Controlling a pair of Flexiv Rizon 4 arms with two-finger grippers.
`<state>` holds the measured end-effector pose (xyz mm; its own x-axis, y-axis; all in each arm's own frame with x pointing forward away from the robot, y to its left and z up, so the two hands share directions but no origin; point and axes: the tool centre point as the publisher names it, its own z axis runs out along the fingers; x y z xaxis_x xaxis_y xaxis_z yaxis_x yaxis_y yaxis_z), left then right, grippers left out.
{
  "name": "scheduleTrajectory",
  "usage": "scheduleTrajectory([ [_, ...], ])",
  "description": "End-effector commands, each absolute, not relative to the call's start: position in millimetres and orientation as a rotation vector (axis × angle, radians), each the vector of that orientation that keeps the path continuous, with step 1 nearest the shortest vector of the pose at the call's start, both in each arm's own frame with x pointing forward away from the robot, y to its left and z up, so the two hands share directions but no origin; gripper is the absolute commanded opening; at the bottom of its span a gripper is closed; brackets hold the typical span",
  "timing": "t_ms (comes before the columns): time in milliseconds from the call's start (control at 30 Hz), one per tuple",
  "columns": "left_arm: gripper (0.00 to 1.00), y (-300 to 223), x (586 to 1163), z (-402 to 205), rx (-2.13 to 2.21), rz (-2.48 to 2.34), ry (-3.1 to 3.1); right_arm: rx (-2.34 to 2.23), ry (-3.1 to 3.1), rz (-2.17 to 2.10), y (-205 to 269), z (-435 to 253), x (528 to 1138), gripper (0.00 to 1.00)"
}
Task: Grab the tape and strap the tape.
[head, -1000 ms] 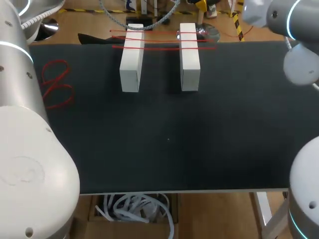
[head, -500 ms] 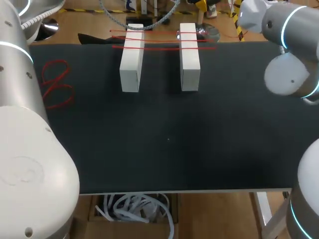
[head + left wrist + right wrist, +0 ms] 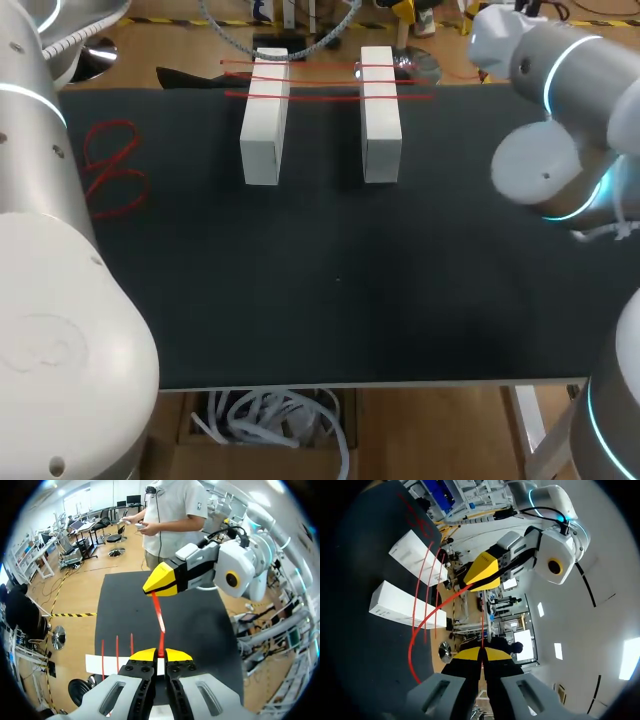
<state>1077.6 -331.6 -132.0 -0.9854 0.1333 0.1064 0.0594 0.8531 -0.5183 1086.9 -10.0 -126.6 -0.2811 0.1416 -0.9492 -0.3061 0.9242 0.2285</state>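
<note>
2 blocks (image 3: 264, 115) hug the table's (image 3: 340, 280) far edge, while the left gripper (image 3: 160, 654) and right gripper (image 3: 481, 653) each clamp 1 thin red tape (image 3: 159, 612).

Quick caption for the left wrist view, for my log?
Left pincer and right pincer, each shut on the same red tape, above the black table.

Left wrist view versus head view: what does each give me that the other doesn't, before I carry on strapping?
Only the left wrist view: the left gripper shut on a tape strand that runs ahead to the right gripper.

Only the head view: the left white block and right white block side by side, and a loose tape coil near the table's left edge. Neither gripper shows there.

Both: the black table and three laid strands crossing white block.
</note>
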Motion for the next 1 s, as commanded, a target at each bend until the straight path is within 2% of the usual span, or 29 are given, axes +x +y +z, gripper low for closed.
scheduleTrajectory([
  [33,0.0,-332,1078,-131,-0.15,0.795,-2.889,0.046,1.83,0.204,-6,-126,1087,0.0],
  [300,0.0,-332,1078,-131,-0.15,0.795,-2.889,0.052,1.822,0.114,-13,-121,1087,0.0],
  [1000,0.0,-332,1078,-131,-0.15,0.795,-2.889,-0.014,1.818,0.06,3,-118,1087,0.0],
])
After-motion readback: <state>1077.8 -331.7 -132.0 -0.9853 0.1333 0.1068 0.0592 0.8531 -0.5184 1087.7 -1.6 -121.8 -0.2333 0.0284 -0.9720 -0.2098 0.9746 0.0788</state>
